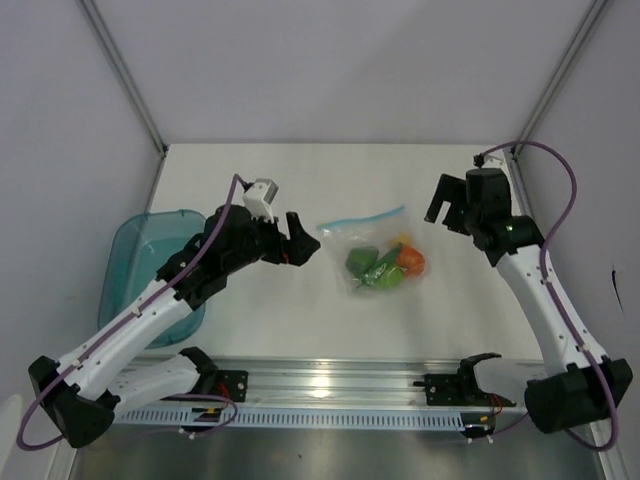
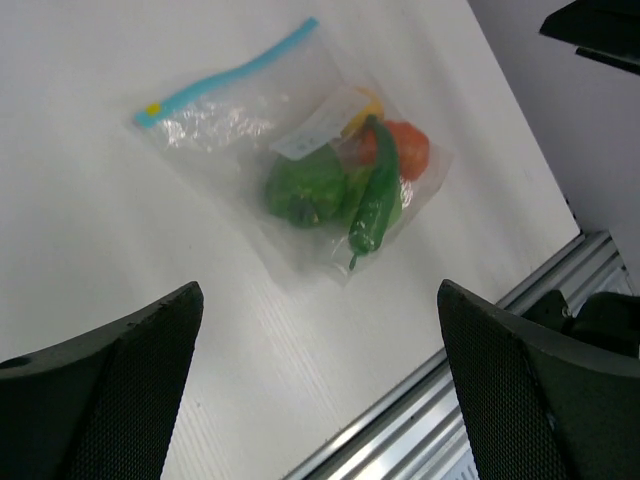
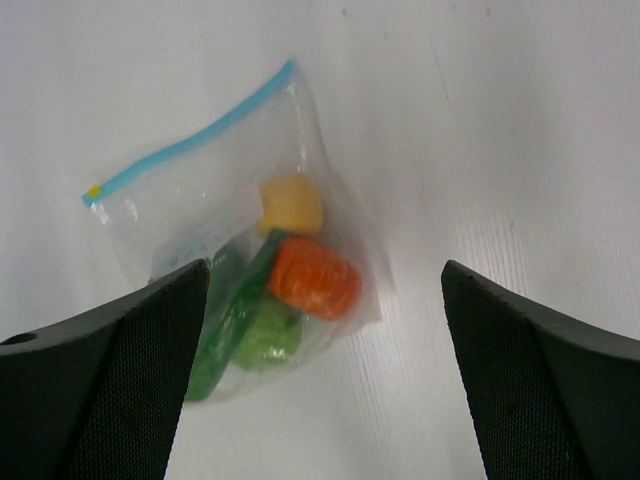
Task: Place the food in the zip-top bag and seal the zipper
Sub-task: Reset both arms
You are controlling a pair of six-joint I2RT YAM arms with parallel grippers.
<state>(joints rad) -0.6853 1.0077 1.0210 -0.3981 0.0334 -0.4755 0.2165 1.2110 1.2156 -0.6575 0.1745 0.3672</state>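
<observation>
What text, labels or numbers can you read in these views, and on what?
No text is legible in any view.
Pale patch on the zip-top bag: maybe a label, too blurred to read.
The zipper: plain blue strip, no lettering seen.
The teal tray: no markings seen.

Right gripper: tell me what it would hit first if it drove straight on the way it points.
Probably the clear, crinkly zip-top bag, near the orange round toy fruit inside it, which lies centred ahead of the open right gripper; depth is unclear.
</observation>
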